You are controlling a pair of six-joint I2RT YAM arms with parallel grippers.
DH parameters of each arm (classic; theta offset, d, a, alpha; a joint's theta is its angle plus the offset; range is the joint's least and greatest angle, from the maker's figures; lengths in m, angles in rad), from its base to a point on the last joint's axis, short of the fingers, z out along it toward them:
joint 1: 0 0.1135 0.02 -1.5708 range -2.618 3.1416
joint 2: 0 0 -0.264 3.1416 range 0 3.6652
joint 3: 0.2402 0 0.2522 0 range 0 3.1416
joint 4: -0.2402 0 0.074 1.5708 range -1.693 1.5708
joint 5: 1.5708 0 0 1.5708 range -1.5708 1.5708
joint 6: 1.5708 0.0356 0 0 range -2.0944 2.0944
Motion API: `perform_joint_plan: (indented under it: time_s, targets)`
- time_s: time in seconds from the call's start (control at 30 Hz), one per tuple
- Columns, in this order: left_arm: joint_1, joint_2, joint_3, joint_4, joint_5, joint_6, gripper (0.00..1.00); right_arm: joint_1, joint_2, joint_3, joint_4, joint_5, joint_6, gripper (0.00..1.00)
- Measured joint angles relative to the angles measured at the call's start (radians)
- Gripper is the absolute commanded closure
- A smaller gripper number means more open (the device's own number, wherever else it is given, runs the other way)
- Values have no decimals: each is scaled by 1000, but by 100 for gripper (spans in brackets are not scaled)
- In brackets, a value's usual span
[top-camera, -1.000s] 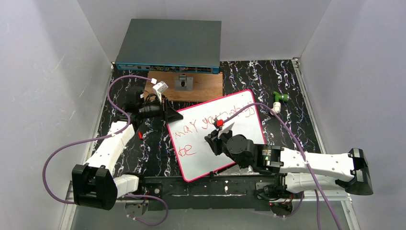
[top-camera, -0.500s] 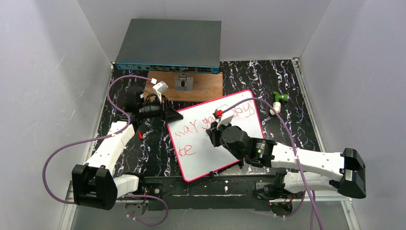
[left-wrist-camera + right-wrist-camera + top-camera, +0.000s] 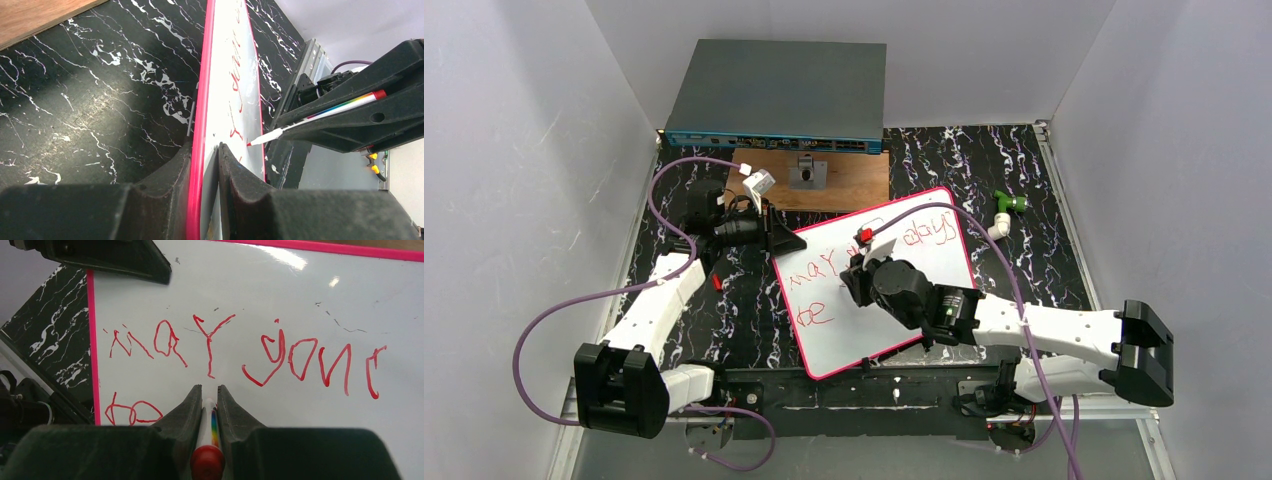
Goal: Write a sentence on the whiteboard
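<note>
I see the whiteboard (image 3: 844, 335) as white w/ a pink-red rim, and the sentence (image 3: 209, 355) in red. Marker (image 3: 345, 106) has a rainbow-striped barrel, red end & white nib section. Tabletop (image 3: 744, 310) is black marble w/ white veins, wood board (image 3: 859, 185) brown, cables (image 3: 517, 352) purple.

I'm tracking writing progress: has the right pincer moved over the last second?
Yes. The right pincer, shut on the marker, has shifted left across the whiteboard, toward its left rim, uncovering the top line's last word.
</note>
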Motion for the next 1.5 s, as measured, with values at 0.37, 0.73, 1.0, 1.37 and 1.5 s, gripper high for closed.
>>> perform_joint_plan:
  time_s: [0.37,0.73,1.0,1.37,1.5]
  targets:
    - [0,0,0,0,0,0,100,0,-2,-8,-2,-41,51,99]
    - [0,0,0,0,0,0,100,2,-74,-100,-32,-80,127,99]
    - [0,0,0,0,0,0,100,22,-77,-105,-64,-97,154,99]
    - [0,0,0,0,0,0,100,29,-72,-101,-76,-105,132,99]
    - [0,0,0,0,0,0,100,29,-53,-79,-80,-118,103,99]
